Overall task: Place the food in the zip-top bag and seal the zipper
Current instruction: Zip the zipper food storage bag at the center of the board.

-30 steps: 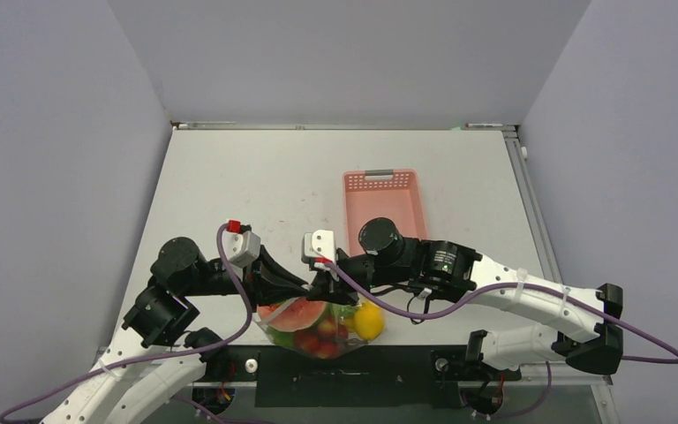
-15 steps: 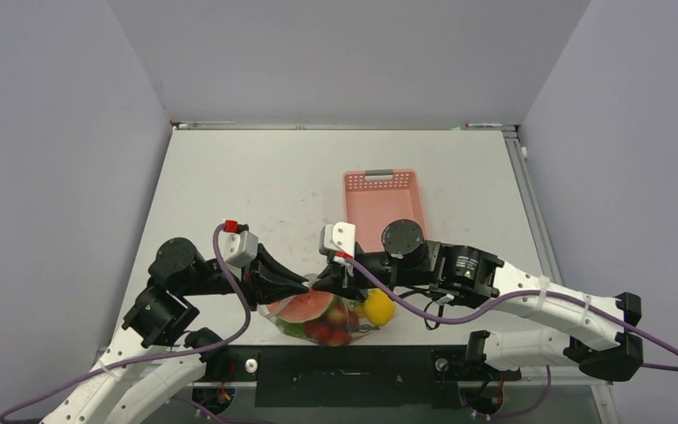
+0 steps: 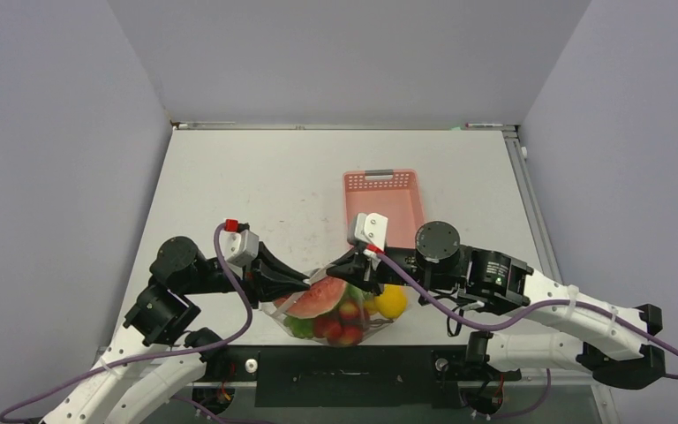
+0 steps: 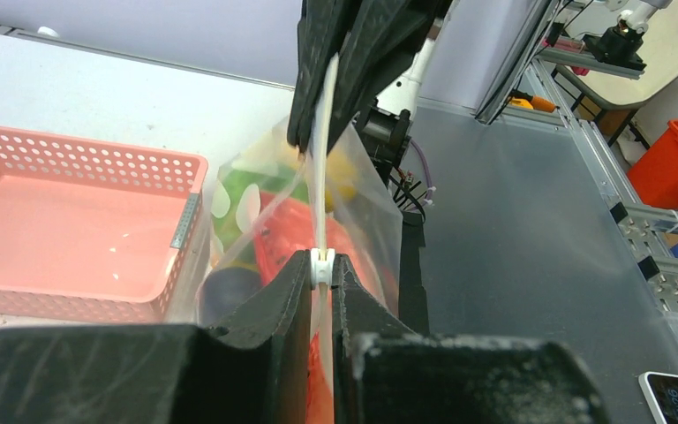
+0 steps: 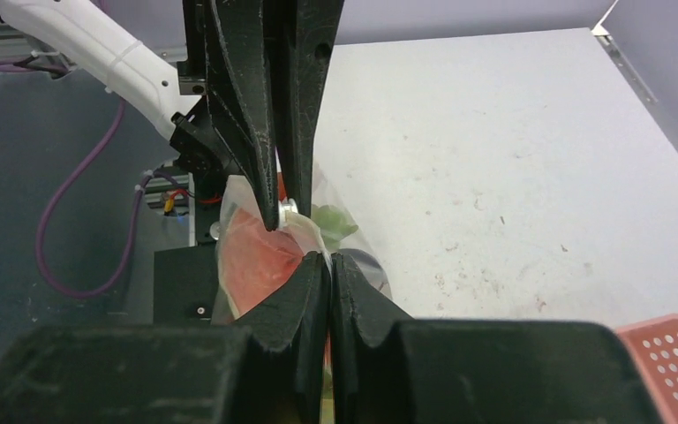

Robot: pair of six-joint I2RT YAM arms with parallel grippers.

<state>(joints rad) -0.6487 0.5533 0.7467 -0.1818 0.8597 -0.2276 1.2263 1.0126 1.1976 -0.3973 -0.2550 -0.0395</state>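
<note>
Well, in the top view I see the bag (image 3: 331,316) near the 6 o'clock edge of the table (image 3: 256,185). Food shows through it: a red melon slice (image 3: 316,298), tomatoes (image 3: 342,331) and green bits (image 3: 298,327). A yellow fruit (image 3: 392,302) sits at the bag's 3 o'clock end, and from up here I cannot tell if it is inside. My left gripper (image 3: 309,284) comes in from 9 o'clock and my right gripper (image 3: 340,269) from 3 o'clock. They meet close together at the bag's top edge. The pink basket (image 3: 380,177) lies on the table at about 1 o'clock from the bag, with the right arm's wrist over its near end.

Next, the left wrist view. My left jaws are squeezed tight on the zipper (image 4: 321,194), a thin white strip. The strip runs straight up to 12 o'clock, where my right jaws pinch it too. The bag hangs on both sides of the strip, and I can see red, green and yellow food through it. The basket is at 9 o'clock, just beside the bag.

Last, the right wrist view. My right jaws are pressed together on the bag's top edge. The left gripper is at 12 o'clock, very near, pinching the same edge. Between the two I see the red slice and some green through the clear plastic. The table fills the 3 o'clock side.
</note>
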